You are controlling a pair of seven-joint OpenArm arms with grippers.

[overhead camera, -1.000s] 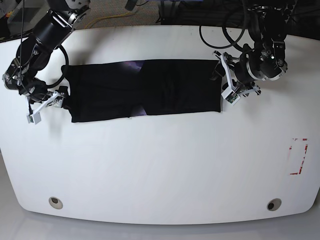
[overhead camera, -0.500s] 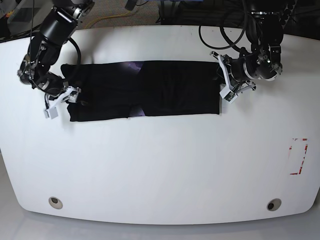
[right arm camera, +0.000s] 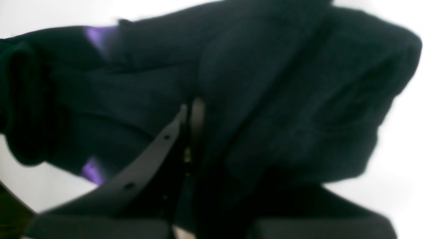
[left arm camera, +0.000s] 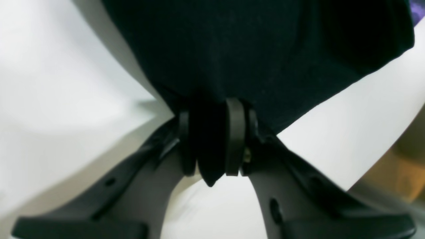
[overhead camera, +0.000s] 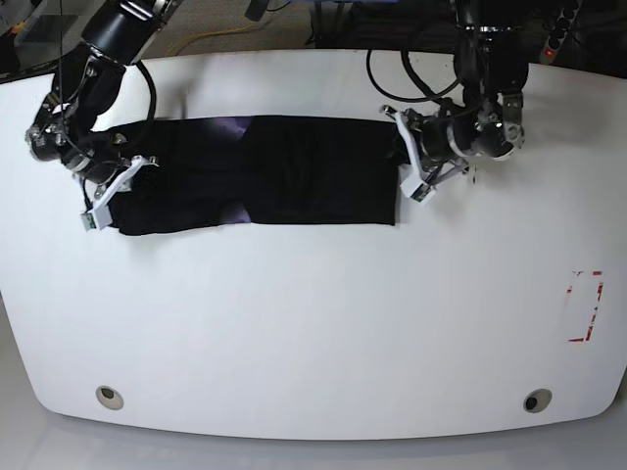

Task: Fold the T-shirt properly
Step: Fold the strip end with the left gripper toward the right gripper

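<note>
**A:** What lies on the tabletop [overhead camera: 313, 323]?

**B:** A white, rounded tabletop carries the T-shirt [overhead camera: 260, 181], a black cloth folded into a long horizontal band across the upper half of the base view. A small purple patch shows near the band's top edge, left of its middle.

**A:** Where are the two arms?

**B:** One stands at each end of the band. On the right of the base view, the left tool [overhead camera: 409, 166] sits at the band's right short edge. On the left of that view, the right tool [overhead camera: 110, 194] sits at the band's left end, where the cloth looks bunched and uneven.

**A:** Is the left tool gripping anything?

**B:** Yes. In the left wrist view, the left tool [left arm camera: 212, 139] has its two dark pads drawn close together, with a fold of the black T-shirt [left arm camera: 252, 49] pinched between them. A small tip of cloth pokes out below the pads, and the white tabletop [left arm camera: 66, 76] shows on both sides.

**A:** And the right tool?

**B:** The right wrist view is blurred. The right tool [right arm camera: 192, 132] appears clenched, its fingers nearly meeting, buried in the black T-shirt [right arm camera: 282, 99], which fills most of that view in rumpled folds. Two small purple patches show at the left of the cloth.

**A:** Anything else on the tabletop?

**B:** A red dashed rectangle [overhead camera: 586, 306] near the right edge, well apart from the shirt, and two round holes [overhead camera: 110, 396] near the front corners.
</note>
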